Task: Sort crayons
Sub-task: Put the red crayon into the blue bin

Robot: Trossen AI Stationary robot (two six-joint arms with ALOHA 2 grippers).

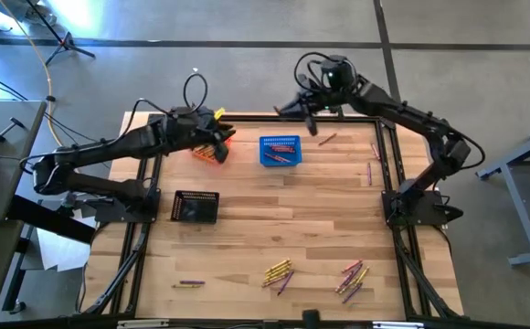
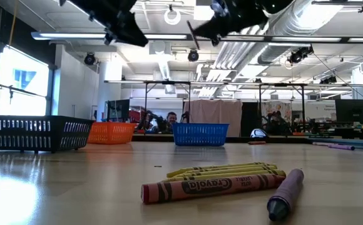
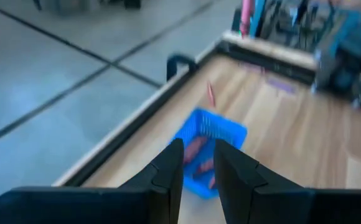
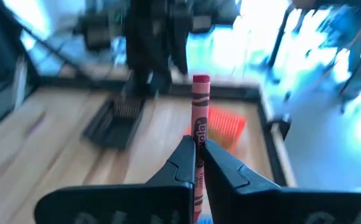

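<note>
From above, the wooden counter carries three small baskets: an orange basket at the far left, a blue basket beside it toward the middle, and a black basket nearer on the left. The left end effector hangs over the orange basket. The right end effector is at the far edge, just beyond the blue basket. Loose crayons lie in groups near the front edge, and some more lie on the right side near the far edge.

At counter level, a red crayon, several yellow ones and a purple crayon lie close to the camera. The three baskets stand far behind them, and both arms are high above the counter.

In the left wrist view, the left end effector is partly apart and grasps nothing. Below it is the blue basket with reddish crayons inside.

In the right wrist view, the right end effector is clenched on a red crayon, which stands upright between the fingers. The orange basket and the black basket are seen beyond it.
</note>
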